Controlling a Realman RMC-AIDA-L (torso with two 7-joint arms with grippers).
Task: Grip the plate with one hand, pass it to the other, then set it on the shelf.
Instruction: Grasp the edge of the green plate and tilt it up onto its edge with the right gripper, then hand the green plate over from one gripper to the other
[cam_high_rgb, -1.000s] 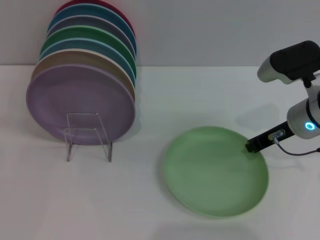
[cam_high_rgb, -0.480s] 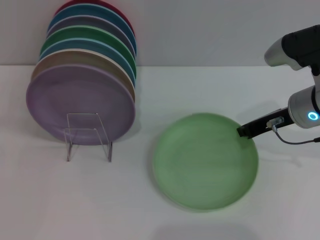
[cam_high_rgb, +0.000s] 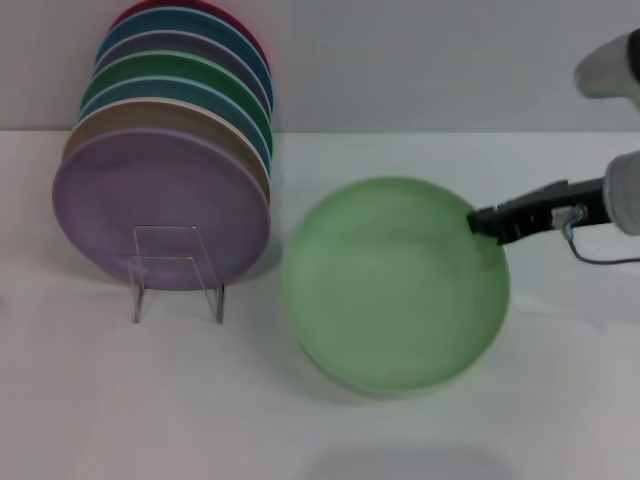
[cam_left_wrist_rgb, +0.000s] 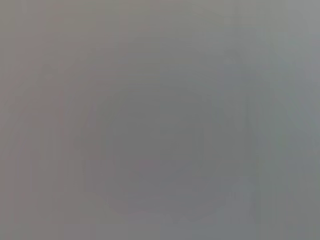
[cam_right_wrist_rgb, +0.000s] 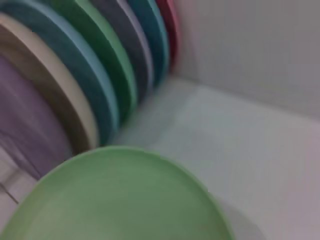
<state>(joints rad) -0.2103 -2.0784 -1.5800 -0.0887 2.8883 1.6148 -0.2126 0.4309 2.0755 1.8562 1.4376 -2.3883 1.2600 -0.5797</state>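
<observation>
The pale mint-green plate (cam_high_rgb: 395, 282) hangs tilted above the white table, right of centre in the head view. My right gripper (cam_high_rgb: 485, 222) is shut on its upper right rim and holds it off the table. The plate also fills the near part of the right wrist view (cam_right_wrist_rgb: 115, 200). The metal wire shelf (cam_high_rgb: 178, 272) stands at the left, in front of the plate stack. My left gripper is out of view; the left wrist view shows only flat grey.
Several plates lean in a row at the back left, the lilac plate (cam_high_rgb: 150, 205) foremost and an emerald-green plate (cam_high_rgb: 190, 75) further back. They also show in the right wrist view (cam_right_wrist_rgb: 75, 75). A grey wall (cam_high_rgb: 420, 60) runs behind the table.
My right gripper has lifted the mint-green plate off the table and carried it up and to the left, tilting it more upright toward the camera.
</observation>
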